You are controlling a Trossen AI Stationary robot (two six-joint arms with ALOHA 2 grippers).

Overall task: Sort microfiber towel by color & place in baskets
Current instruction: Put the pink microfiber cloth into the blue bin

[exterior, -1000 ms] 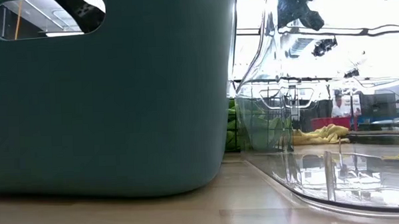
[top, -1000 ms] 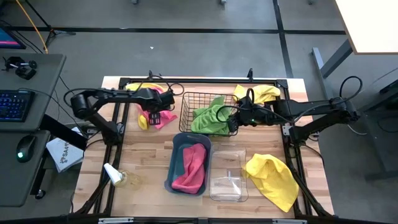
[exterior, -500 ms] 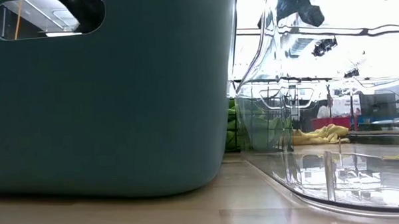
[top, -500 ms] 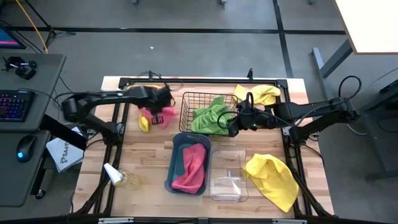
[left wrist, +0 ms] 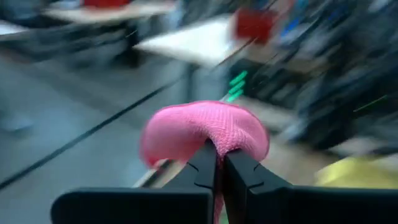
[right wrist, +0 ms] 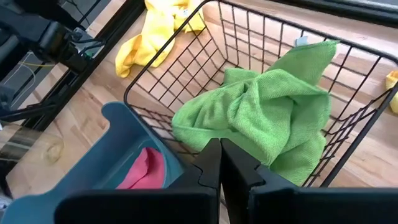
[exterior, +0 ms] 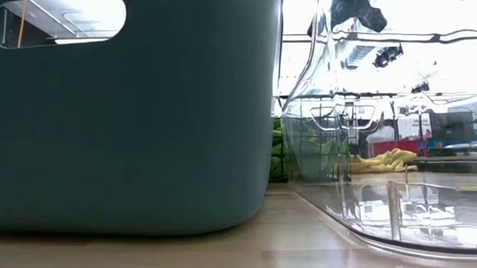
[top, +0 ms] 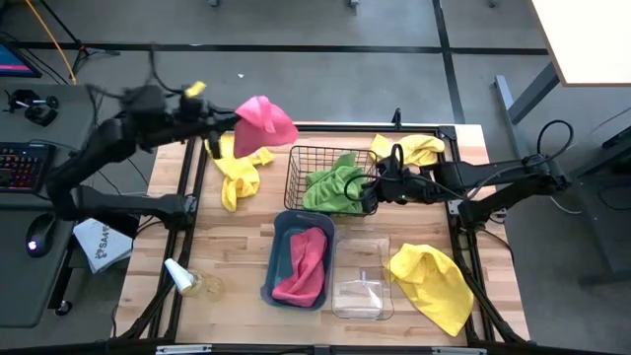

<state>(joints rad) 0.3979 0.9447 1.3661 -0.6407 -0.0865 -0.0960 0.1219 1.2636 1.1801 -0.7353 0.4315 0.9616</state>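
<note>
My left gripper [left wrist: 219, 155] is raised above the table's far left part and is shut on a pink towel [top: 264, 120]. Below it a yellow towel [top: 237, 168] lies flat on the wood. The black wire basket [top: 296, 163] holds a lime green towel [right wrist: 261, 118]. My right gripper [right wrist: 219, 149] hangs shut over the basket's right rim and holds nothing. The teal bin [top: 281, 232] holds another pink towel [top: 304, 261]. The clear bin [top: 363, 281] stands to its right. Two more yellow towels lie at the near right [top: 434, 281] and the far right [top: 409, 148]. My left gripper pinches a bunched fold of the pink towel [left wrist: 214, 134] between its two fingertips. The fingers lie about level and come from the table's left. The cloth bulges up over the fingertips [left wrist: 239, 165], lifted clear of the table; how many layers are caught does not show.
A small white object [top: 180, 274] lies near the table's front left. Black frame rails [top: 192, 168] run along the table's left and right sides. In the low view the teal bin [exterior: 126, 114] and the clear bin [exterior: 382, 145] fill the foreground.
My left gripper has shut on the pink towel in the pile at the far left. It then rose quickly and swung toward the far edge. The pink towel is now clear of the table, and the yellow towel stayed behind, spread out.
</note>
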